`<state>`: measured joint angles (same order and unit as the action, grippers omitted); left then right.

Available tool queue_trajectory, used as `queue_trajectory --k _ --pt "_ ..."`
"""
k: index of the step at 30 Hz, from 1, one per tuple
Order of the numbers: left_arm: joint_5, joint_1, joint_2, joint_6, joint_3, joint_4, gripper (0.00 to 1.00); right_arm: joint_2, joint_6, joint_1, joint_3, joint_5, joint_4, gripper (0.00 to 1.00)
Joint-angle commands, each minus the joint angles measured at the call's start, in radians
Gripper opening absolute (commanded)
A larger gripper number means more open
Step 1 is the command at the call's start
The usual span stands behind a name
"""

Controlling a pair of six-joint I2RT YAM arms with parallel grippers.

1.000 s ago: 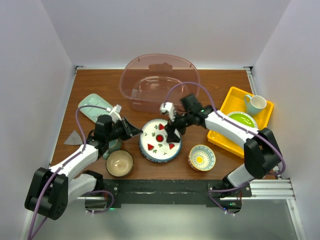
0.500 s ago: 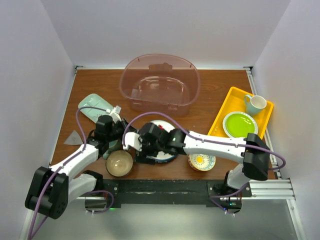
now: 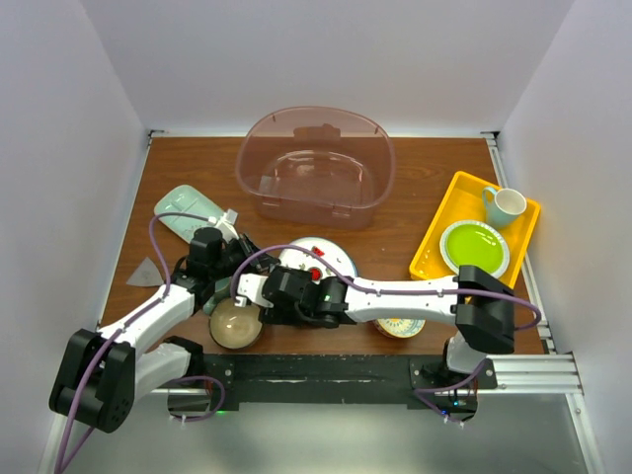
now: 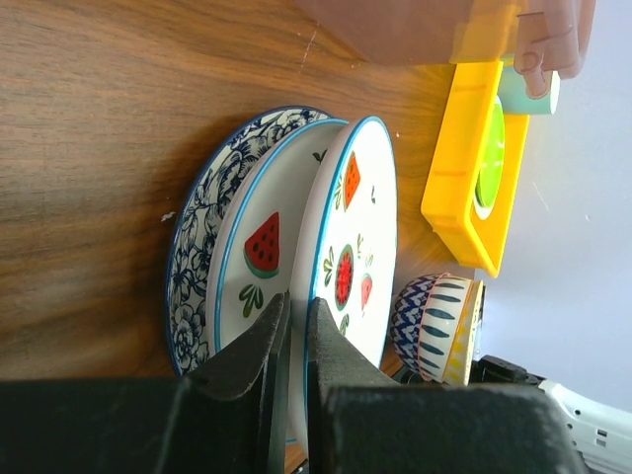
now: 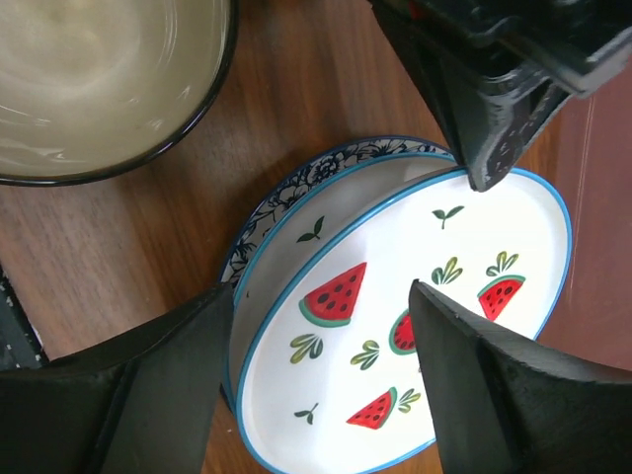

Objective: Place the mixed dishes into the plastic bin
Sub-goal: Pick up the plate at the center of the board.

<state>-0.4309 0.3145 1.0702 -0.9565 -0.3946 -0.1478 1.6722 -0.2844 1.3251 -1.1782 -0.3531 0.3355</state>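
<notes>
A white plate with red watermelon marks (image 4: 346, 237) is tilted up off a second such plate and a blue-patterned plate (image 4: 193, 247). My left gripper (image 4: 295, 308) is shut on its rim. In the right wrist view the same plate (image 5: 395, 326) lies between the spread fingers of my open right gripper (image 5: 336, 390), and the left gripper's fingertips (image 5: 484, 168) hold its far edge. From above, my right gripper (image 3: 286, 294) covers the near part of the plate (image 3: 316, 253). The plastic bin (image 3: 316, 163) stands behind. A tan bowl (image 3: 235, 324), a patterned bowl (image 4: 434, 326), a mint dish (image 3: 185, 209) and a teal mug (image 3: 504, 204) are also in view.
A yellow tray (image 3: 444, 212) at the right holds a lime-green plate (image 3: 474, 247) and the mug. A small grey triangular piece (image 3: 148, 270) lies at the left edge. My right arm stretches across the near table, over the patterned bowl.
My right arm has swung from the plates' right side across to their near left side, its jaws narrowing a little. The left gripper has kept its hold on the plate rim.
</notes>
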Motion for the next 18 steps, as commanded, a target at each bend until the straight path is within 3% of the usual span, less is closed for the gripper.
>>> queue_trajectory --k 1,4,7,8,14,15,18 --pt "-0.026 0.000 -0.032 -0.067 -0.026 -0.104 0.00 0.015 0.017 0.022 -0.003 -0.067 -0.039 0.73" --pt "-0.025 0.000 -0.033 -0.068 -0.026 -0.105 0.00 0.027 0.004 0.029 0.012 -0.109 -0.053 0.70" --pt "-0.025 0.000 -0.033 -0.068 -0.021 -0.108 0.00 0.029 -0.009 0.031 0.025 -0.132 -0.062 0.59" --pt "-0.025 0.000 -0.033 -0.067 -0.021 -0.110 0.00 0.026 -0.013 0.029 0.028 -0.138 -0.062 0.50" --pt "-0.023 0.000 -0.036 -0.073 -0.012 -0.119 0.00 0.027 -0.027 0.034 0.037 -0.138 -0.062 0.30" --pt "-0.026 0.000 -0.039 -0.073 -0.010 -0.121 0.00 0.027 -0.027 0.036 0.037 -0.136 -0.059 0.20" --pt "-0.028 0.000 -0.042 -0.074 -0.007 -0.122 0.00 0.023 -0.022 0.036 0.031 -0.113 -0.044 0.09"
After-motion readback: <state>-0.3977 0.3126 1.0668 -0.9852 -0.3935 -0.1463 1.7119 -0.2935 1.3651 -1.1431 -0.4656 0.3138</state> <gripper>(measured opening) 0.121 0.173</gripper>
